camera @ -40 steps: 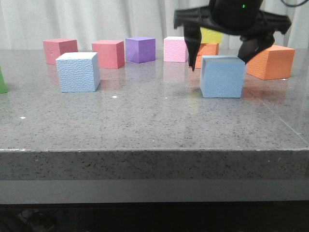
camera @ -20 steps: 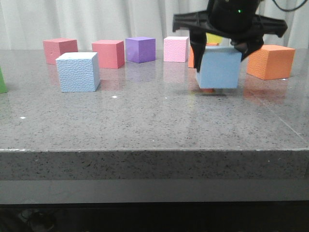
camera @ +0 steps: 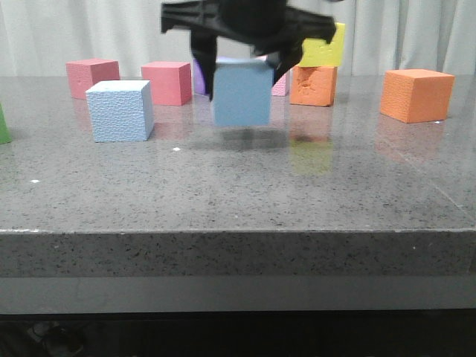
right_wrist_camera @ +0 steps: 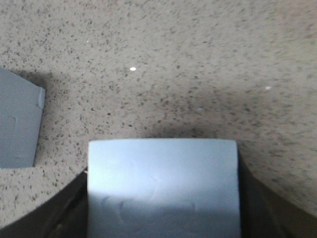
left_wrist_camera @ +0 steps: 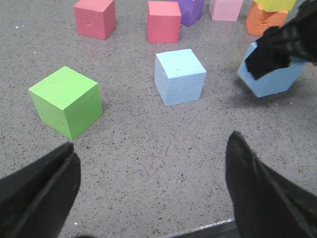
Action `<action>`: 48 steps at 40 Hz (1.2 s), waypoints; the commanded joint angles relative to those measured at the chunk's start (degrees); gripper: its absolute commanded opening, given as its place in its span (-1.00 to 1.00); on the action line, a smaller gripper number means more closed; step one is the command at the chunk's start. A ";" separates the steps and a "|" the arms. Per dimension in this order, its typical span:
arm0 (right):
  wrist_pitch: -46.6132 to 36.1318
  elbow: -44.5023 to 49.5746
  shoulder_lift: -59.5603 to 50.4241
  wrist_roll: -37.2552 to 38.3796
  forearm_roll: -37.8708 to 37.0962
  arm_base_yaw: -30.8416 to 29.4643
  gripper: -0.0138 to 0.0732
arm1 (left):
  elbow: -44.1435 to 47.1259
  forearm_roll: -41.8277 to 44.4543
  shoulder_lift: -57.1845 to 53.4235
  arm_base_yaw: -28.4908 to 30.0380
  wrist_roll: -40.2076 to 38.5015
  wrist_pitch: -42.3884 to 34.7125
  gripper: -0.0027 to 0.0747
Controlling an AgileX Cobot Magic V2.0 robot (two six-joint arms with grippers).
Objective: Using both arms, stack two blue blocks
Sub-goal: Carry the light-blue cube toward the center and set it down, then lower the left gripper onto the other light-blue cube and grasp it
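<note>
While my right hand point(camera: 242, 67) clamps one blue block point(camera: 242, 94) between its black fingers, that block hangs clear of the grey surface point(camera: 238, 186) with a shadow beneath it. My right wrist view shows its pale top face point(right_wrist_camera: 162, 186) held on both sides. The other blue block point(camera: 120, 111) sits on the surface to the left of the lifted one, apart from it (in the right wrist view only its corner point(right_wrist_camera: 17, 121) shows). My left hand point(left_wrist_camera: 151, 191) is spread wide with nothing between its fingers, hovering over bare surface on the near side of that resting block point(left_wrist_camera: 180, 76). A green cube point(left_wrist_camera: 66, 101) stands close by. Behind are two red cubes point(camera: 93, 77) point(camera: 166, 82), a purple one point(left_wrist_camera: 191, 10) and a pink one point(left_wrist_camera: 226, 9). Further right, a yellow cube point(camera: 323, 47) rests on an orange cube point(camera: 313, 85), and a larger orange block point(camera: 417, 94) stands alone.
</note>
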 commanded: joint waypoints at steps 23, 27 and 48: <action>0.08 -4.49 -6.27 -1.44 -1.46 0.35 0.82 | -2.05 0.51 0.48 -0.31 0.00 -4.67 0.59; 2.77 -4.48 -10.74 -7.65 -0.58 0.35 0.82 | -2.05 0.64 0.48 -0.31 0.00 -4.67 0.59; -2.83 25.60 -42.23 -48.47 20.24 -9.35 0.82 | -2.05 0.64 0.48 -0.31 0.00 -4.68 0.59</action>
